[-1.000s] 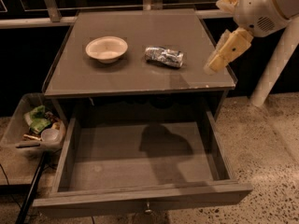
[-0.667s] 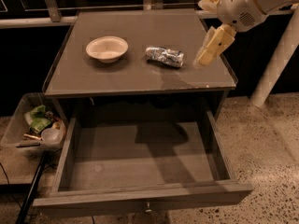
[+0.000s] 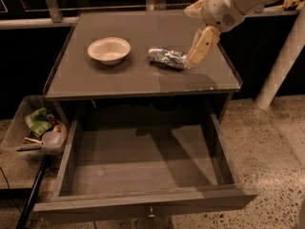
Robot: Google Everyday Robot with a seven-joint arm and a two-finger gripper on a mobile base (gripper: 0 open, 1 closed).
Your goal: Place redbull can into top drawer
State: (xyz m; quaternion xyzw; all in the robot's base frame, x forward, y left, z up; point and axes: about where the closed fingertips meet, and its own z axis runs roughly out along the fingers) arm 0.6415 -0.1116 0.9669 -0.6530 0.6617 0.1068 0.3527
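Observation:
The redbull can (image 3: 167, 57) lies on its side on the cabinet top (image 3: 133, 80), right of centre. It is silver, crinkly and shiny. My gripper (image 3: 190, 36) hangs from the arm at the upper right, just right of the can. It is open and empty. Its lower finger (image 3: 202, 44) points down towards the can's right end and almost touches it. The top drawer (image 3: 143, 163) is pulled fully out below the cabinet top. It is empty, with a small metal knob (image 3: 150, 213) on its front panel.
A round cream bowl (image 3: 109, 49) sits on the cabinet top, left of the can. A clear plastic bin (image 3: 19, 123) of clutter stands low at the left, beside the drawer. A white post (image 3: 281, 61) rises at the right. The floor is speckled.
My gripper has moved left and down across the cabinet's right edge, from beside the cabinet to right next to the can. The can, bowl and drawer have not moved.

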